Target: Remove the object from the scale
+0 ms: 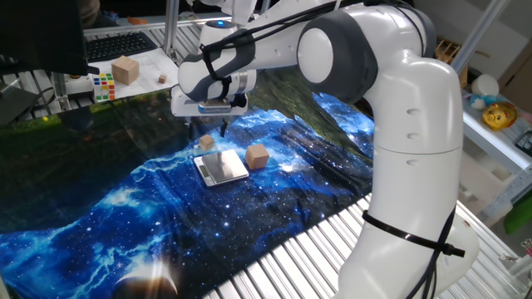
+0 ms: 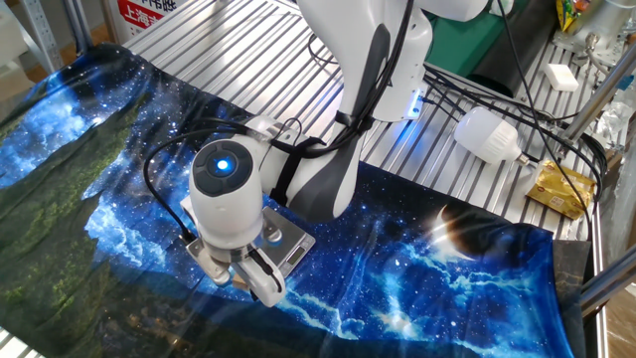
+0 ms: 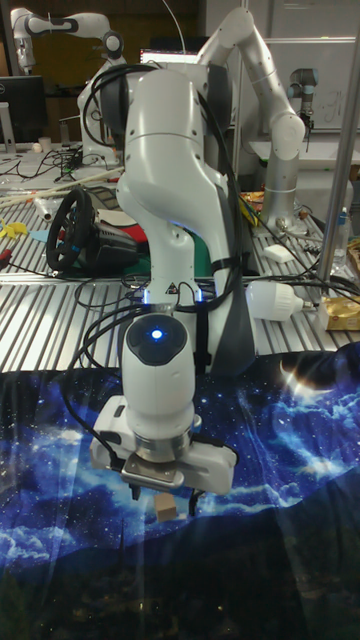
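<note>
The gripper (image 1: 214,126) hangs above the cloth with its fingers pointing down and parted — released, nothing between them. In the tall fixed view the gripper (image 3: 162,492) shows its dark fingertips just above and to either side of the object (image 3: 164,508), without closing on it.

The object (image 1: 206,143) — a small light tan wooden block — stands on the blue galaxy-print cloth (image 1: 125,208), off the scale and just beyond its far edge, at about 11 o'clock from the plate's centre in the one fixed view. It sits flat on a face; at this size it reads as nearly cubic, so its long axis and facing cannot be told for certain.

The scale (image 1: 221,168) lies flat, its silver-grey plate bare; nothing rests on it. In the other fixed view only a corner of the scale (image 2: 288,247) shows past the arm's wrist.

A reddish-brown cube (image 1: 257,156) stands on the cloth just beside the scale, at about 2 o'clock from it and not touching.

Well apart, at about 10 o'clock on the pale table beyond the cloth, are a larger cardboard-coloured cube (image 1: 125,70) and a colour puzzle cube (image 1: 103,86).
</note>
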